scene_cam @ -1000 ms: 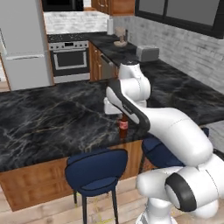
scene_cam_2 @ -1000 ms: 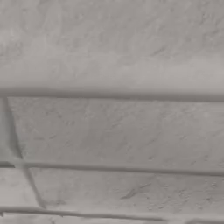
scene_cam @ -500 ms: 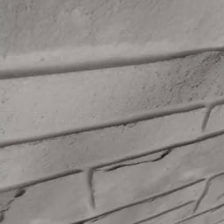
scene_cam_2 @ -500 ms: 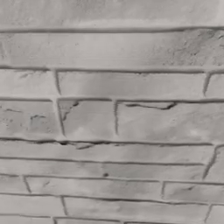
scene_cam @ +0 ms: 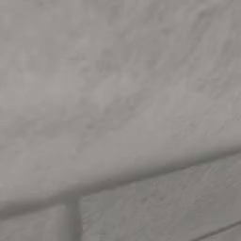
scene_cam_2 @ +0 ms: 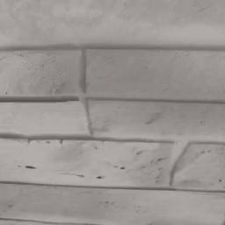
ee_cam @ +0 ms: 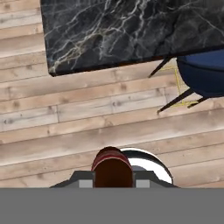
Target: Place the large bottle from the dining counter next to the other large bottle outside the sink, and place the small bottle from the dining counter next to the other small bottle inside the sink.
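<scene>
Fingers [ee_cam: 113, 181] clamped on a small dark red bottle [ee_cam: 112, 168], its ribbed cap facing the hand camera at 6 o'clock. The bottle is clear of any surface, carried over the wooden floor [ee_cam: 87, 127]. Black marble counter [ee_cam: 127, 30] lies at 12 o'clock, a blue stool [ee_cam: 203, 72] at 2 o'clock. Both base cameras face a grey brick wall [scene_cam_2: 112, 114] at close range.

Judgement: transport leg toward the sink. Keep the grip firm and the bottle upright, hold the arm steady while the base turns, and lower only once the other small bottle is seen.
</scene>
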